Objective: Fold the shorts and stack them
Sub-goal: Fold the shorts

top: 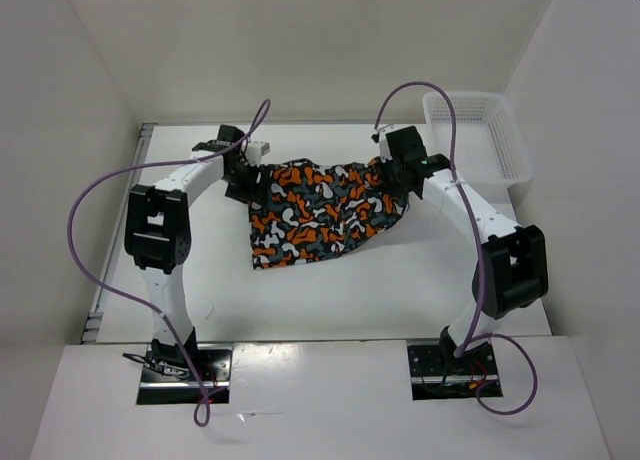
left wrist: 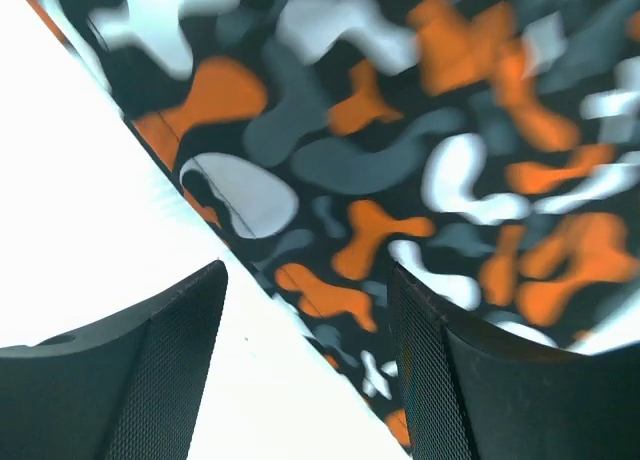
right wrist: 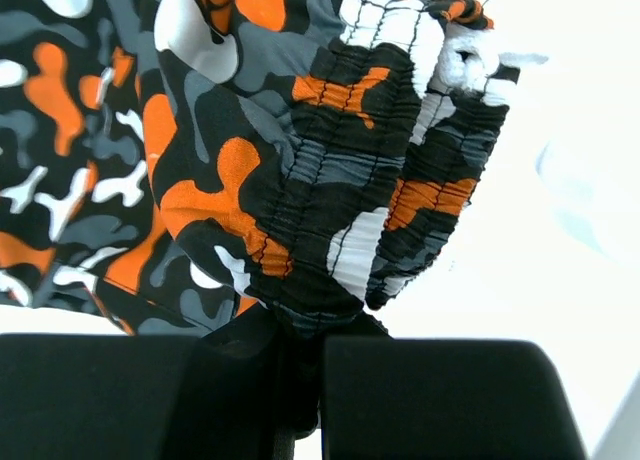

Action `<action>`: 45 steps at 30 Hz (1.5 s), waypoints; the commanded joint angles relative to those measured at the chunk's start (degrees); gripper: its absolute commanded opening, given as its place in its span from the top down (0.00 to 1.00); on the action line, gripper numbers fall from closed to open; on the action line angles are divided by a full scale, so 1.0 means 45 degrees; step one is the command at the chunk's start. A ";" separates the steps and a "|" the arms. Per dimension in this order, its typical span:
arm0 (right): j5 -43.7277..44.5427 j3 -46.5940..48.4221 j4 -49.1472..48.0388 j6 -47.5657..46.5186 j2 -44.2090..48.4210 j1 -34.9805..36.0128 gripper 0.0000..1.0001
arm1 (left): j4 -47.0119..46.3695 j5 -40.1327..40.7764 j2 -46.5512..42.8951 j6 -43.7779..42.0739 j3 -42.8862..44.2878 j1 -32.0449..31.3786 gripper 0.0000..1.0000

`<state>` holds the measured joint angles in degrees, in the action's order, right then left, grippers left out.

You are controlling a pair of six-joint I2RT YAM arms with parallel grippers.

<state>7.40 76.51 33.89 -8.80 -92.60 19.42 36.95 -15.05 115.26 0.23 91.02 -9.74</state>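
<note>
The camouflage shorts [top: 320,212] lie spread on the white table [top: 330,290] between my two arms. My left gripper [top: 243,180] is at their left edge. In the left wrist view it [left wrist: 310,370] is open: one finger [left wrist: 165,380] is over bare table, the other [left wrist: 480,390] over the print [left wrist: 400,150], and the fabric edge runs between them. My right gripper [top: 393,170] is at the shorts' right end. In the right wrist view it [right wrist: 300,355] is shut on the bunched elastic waistband [right wrist: 350,190], which is lifted.
A white plastic mesh basket [top: 478,135] stands at the back right corner of the table. White walls close in the back and both sides. Purple cables loop over both arms.
</note>
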 commanded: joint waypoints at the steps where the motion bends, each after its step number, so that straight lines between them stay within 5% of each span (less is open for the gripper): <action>1: 0.1128 0.0654 -0.0519 -0.0602 0.0011 0.0487 1.00 | 0.0227 0.0064 0.1122 -0.0051 -0.0364 0.0150 0.27; 6: 0.1403 0.1278 -0.0636 -0.0876 -0.0419 0.0957 1.00 | 0.0227 -0.1655 0.2392 -0.0051 -0.0247 0.0269 0.40; 11: 0.2123 0.1591 -0.1006 -0.1365 -0.1004 0.1893 1.00 | 0.0227 -0.2415 0.2824 -0.0051 0.0183 0.0133 0.81; 13: 0.2125 0.1902 -0.1007 -0.1522 -0.1198 0.2730 1.00 | 0.0109 -0.2767 0.2824 -0.0051 0.0183 0.0133 0.87; 30: 0.1932 0.6492 0.0026 -0.1639 -0.6161 0.7439 0.95 | -0.0261 -0.2203 0.2413 -0.0051 0.0203 0.0601 0.95; 34: 0.0296 0.7351 0.0437 -0.1445 -0.5928 0.8242 0.64 | -0.0262 -0.2027 0.2531 -0.0051 0.0202 0.1088 0.95; 38: -0.0785 0.7899 0.0692 -0.1287 -0.5694 0.8243 0.22 | -0.0262 -0.1736 0.2648 -0.0051 0.0202 0.1090 0.95; 43: -0.1486 0.8017 0.0692 -0.1287 -0.5226 0.8243 0.14 | -0.0262 -0.1304 0.2532 -0.0051 0.0202 0.1324 0.88; 45: -0.1488 0.7901 0.0692 -0.1287 -0.4894 0.8243 0.14 | -0.0262 -0.1304 0.2395 -0.0051 0.0202 0.1616 0.77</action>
<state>3.18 109.95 36.38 -15.20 -119.98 56.88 35.88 -27.83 125.62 1.85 93.21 -4.69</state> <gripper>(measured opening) 0.854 0.207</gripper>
